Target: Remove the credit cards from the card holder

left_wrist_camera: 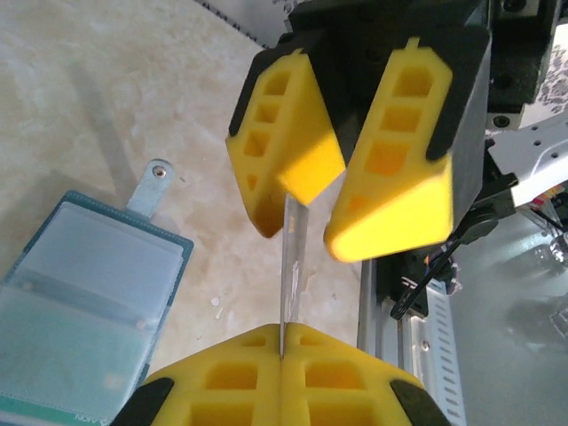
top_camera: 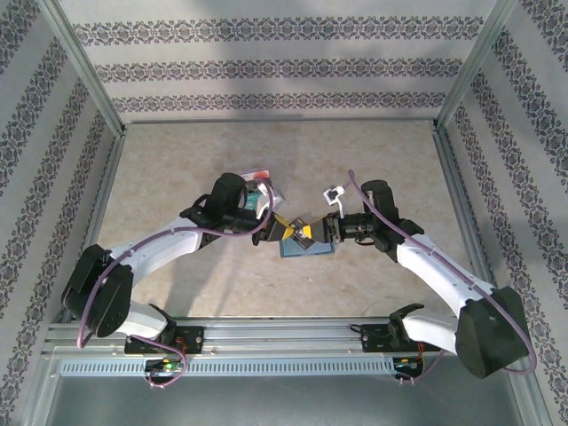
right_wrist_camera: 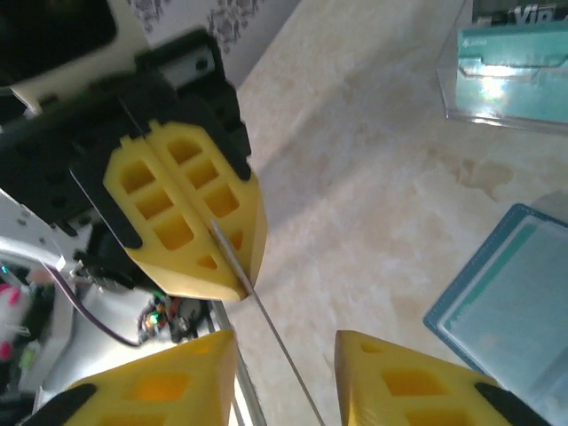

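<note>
Left gripper (left_wrist_camera: 282,344) pinching credit card (left_wrist_camera: 289,266) (edge-on), right gripper (left_wrist_camera: 342,209) parted

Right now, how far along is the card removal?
Done: some credit cards already lie in a clear plastic box. In hand: left gripper is shut on one card, seen edge-on; right gripper stands open around its far end. Left: set that card down; the open card holder shows pale and green panels in its slots, possibly more cards.
</note>
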`<act>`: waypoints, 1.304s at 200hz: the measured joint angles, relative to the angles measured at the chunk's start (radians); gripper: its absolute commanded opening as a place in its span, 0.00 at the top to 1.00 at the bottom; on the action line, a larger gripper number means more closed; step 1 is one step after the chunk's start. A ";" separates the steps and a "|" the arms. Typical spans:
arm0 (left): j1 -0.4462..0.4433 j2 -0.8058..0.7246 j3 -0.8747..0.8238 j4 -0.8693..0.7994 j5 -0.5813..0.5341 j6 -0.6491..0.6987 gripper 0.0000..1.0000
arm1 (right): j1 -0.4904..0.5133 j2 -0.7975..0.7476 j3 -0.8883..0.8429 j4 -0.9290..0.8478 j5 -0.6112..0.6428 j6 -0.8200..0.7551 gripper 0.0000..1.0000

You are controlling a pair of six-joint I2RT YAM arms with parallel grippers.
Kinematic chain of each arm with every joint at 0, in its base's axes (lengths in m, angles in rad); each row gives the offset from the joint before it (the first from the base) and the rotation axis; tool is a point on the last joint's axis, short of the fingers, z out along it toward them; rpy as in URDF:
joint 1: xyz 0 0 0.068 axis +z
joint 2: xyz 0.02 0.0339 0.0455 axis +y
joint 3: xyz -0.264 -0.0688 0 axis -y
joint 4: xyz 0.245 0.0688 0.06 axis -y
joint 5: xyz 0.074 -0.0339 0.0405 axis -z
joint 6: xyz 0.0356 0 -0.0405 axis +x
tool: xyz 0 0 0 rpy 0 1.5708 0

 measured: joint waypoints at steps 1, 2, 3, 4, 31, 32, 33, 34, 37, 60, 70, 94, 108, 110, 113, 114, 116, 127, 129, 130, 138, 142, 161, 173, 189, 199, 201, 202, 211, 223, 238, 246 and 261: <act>0.000 -0.002 -0.002 0.004 -0.001 -0.003 1.00 | 0.000 -0.002 -0.002 0.003 0.000 0.004 0.56; 0.001 -0.005 -0.007 0.014 -0.002 -0.012 1.00 | 0.000 -0.004 -0.003 0.005 0.001 0.008 0.56; 0.002 -0.006 -0.010 0.018 -0.003 -0.015 1.00 | 0.000 -0.008 -0.006 0.011 0.003 0.011 0.55; 0.002 -0.007 -0.012 0.023 -0.003 -0.018 1.00 | 0.000 -0.010 -0.008 0.013 0.004 0.011 0.55; 0.015 -0.050 -0.095 0.183 -0.042 -0.135 1.00 | 0.000 -0.064 -0.083 0.148 0.045 0.099 0.54; 0.016 -0.051 -0.097 0.186 -0.043 -0.138 1.00 | 0.000 -0.065 -0.085 0.153 0.046 0.100 0.54; 0.016 -0.051 -0.098 0.190 -0.045 -0.140 1.00 | 0.000 -0.065 -0.087 0.157 0.047 0.102 0.54; 0.016 -0.053 -0.101 0.196 -0.047 -0.146 1.00 | 0.000 -0.067 -0.091 0.165 0.049 0.109 0.54; 0.016 -0.054 -0.108 0.212 -0.051 -0.157 1.00 | 0.002 -0.070 -0.099 0.180 0.054 0.122 0.54; 0.016 -0.056 -0.131 0.315 -0.073 -0.230 1.00 | 0.031 -0.080 -0.156 0.278 0.091 0.188 0.52; 0.016 -0.056 -0.132 0.350 -0.076 -0.256 1.00 | 0.045 -0.080 -0.168 0.305 0.105 0.209 0.51; 0.021 -0.056 -0.132 0.411 -0.078 -0.298 1.00 | 0.059 -0.073 -0.173 0.367 0.125 0.244 0.65; 0.021 -0.056 -0.132 0.434 -0.080 -0.314 1.00 | 0.058 -0.063 -0.174 0.404 0.134 0.260 0.71; 0.021 -0.056 -0.132 0.436 -0.080 -0.315 1.00 | 0.058 -0.063 -0.174 0.409 0.136 0.260 0.71; 0.021 -0.056 -0.132 0.439 -0.080 -0.317 1.00 | 0.058 -0.061 -0.174 0.412 0.138 0.268 0.71; 0.021 -0.056 -0.132 0.440 -0.080 -0.318 1.00 | 0.058 -0.061 -0.174 0.412 0.139 0.268 0.71; 0.021 -0.056 -0.132 0.442 -0.080 -0.320 1.00 | 0.058 -0.060 -0.174 0.416 0.140 0.268 0.71; 0.023 -0.056 -0.132 0.449 -0.080 -0.327 1.00 | 0.058 -0.059 -0.174 0.426 0.147 0.275 0.73; 0.023 -0.056 -0.132 0.450 -0.080 -0.328 1.00 | 0.058 -0.060 -0.174 0.429 0.147 0.275 0.73; 0.023 -0.056 -0.133 0.451 -0.080 -0.328 1.00 | 0.058 -0.060 -0.174 0.430 0.147 0.275 0.74; 0.026 -0.056 -0.133 0.455 -0.080 -0.333 1.00 | 0.058 -0.060 -0.174 0.437 0.150 0.278 0.76; 0.026 -0.056 -0.134 0.457 -0.080 -0.335 1.00 | 0.058 -0.060 -0.174 0.439 0.151 0.279 0.78; 0.032 -0.056 -0.135 0.463 -0.080 -0.339 1.00 | 0.056 -0.061 -0.174 0.448 0.153 0.283 0.87; 0.035 -0.056 -0.135 0.464 -0.082 -0.343 1.00 | 0.057 -0.064 -0.174 0.453 0.148 0.285 0.94; 0.041 -0.055 -0.135 0.465 -0.079 -0.350 0.76 | 0.057 -0.076 -0.174 0.460 0.138 0.277 1.00; 0.045 -0.054 -0.135 0.469 -0.077 -0.354 0.57 | 0.057 -0.083 -0.174 0.460 0.128 0.277 1.00; 0.045 -0.054 -0.135 0.469 -0.076 -0.356 0.54 | 0.057 -0.085 -0.174 0.460 0.127 0.277 1.00; 0.046 -0.054 -0.135 0.469 -0.076 -0.357 0.53 | 0.057 -0.085 -0.174 0.460 0.127 0.276 1.00; 0.049 -0.054 -0.135 0.468 -0.072 -0.359 0.47 | 0.057 -0.093 -0.174 0.455 0.125 0.271 1.00; 0.059 -0.054 -0.132 0.465 -0.063 -0.356 0.45 | 0.057 -0.102 -0.173 0.438 0.123 0.261 1.00; 0.077 -0.054 -0.101 0.410 -0.054 -0.322 0.43 | 0.057 -0.109 -0.166 0.397 0.121 0.238 1.00; 0.085 -0.055 -0.066 0.353 -0.056 -0.285 0.42 | 0.057 -0.111 -0.158 0.366 0.119 0.223 1.00; 0.093 -0.055 0.039 0.200 -0.067 -0.190 0.40 | 0.057 -0.111 -0.137 0.305 0.113 0.190 1.00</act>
